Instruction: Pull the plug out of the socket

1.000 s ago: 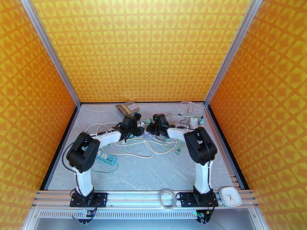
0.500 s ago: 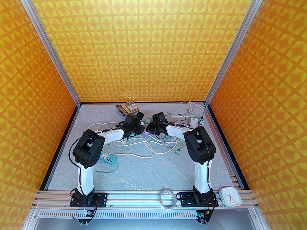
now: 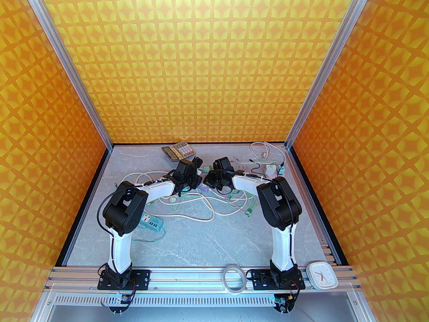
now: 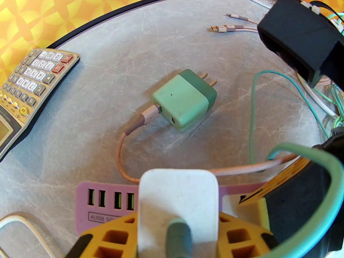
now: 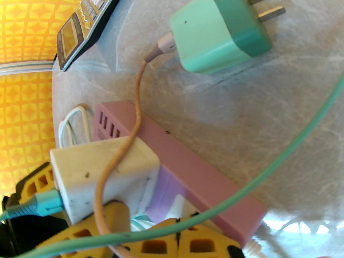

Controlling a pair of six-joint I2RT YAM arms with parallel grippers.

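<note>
Inside the left pincer [image 4: 177, 234] sits the white plug [image 4: 177, 195], against the socket [image 4: 107, 201].

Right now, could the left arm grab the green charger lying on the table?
Probably not yet. The left claw looks shut on the white plug in the pink socket strip. The green charger lies just beyond on the table, so letting go first should free the way.

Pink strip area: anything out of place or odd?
The green charger lies loose on the table, prongs bare, plugged into nothing, while its pink cable drapes across the white plug on the pink strip.
</note>
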